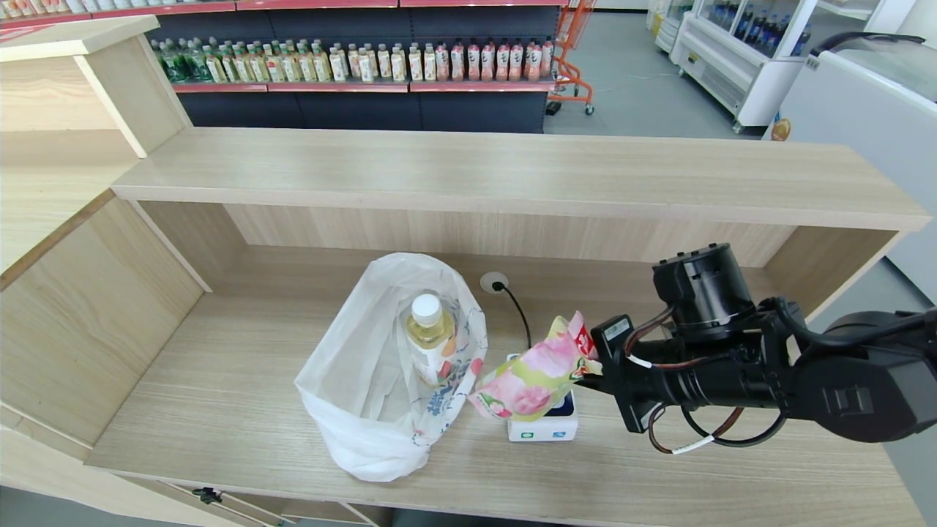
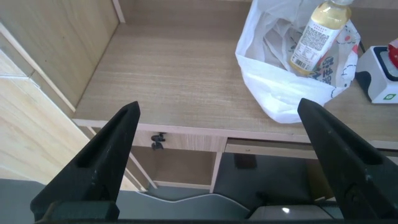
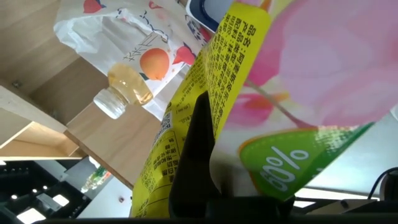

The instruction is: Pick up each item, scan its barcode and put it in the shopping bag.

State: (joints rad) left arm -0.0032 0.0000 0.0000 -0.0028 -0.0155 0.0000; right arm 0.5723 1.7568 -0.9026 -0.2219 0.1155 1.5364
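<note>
I hold the right end effector [image 1: 588,364] pinched on the snack pouch [image 1: 533,375] at centre frame, just above the scanner [image 1: 543,427] for barcode reading, the open shopping bag [image 1: 351,417] alongside on the worktop [image 1: 219,410].

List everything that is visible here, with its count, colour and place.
shopping bag: one, white, on the counter
bottle: one, pale yellow, white cap, upright in the bag
scanner: one, white, on the counter
snack packet: one, pink and green, above the scanner
cable: one, black, behind the scanner
shelf bottles: many, mixed colours, far shelf
left gripper: one, black, jaws open, over counter's front edge
right gripper: one, black, jaws shut on snack packet
</note>
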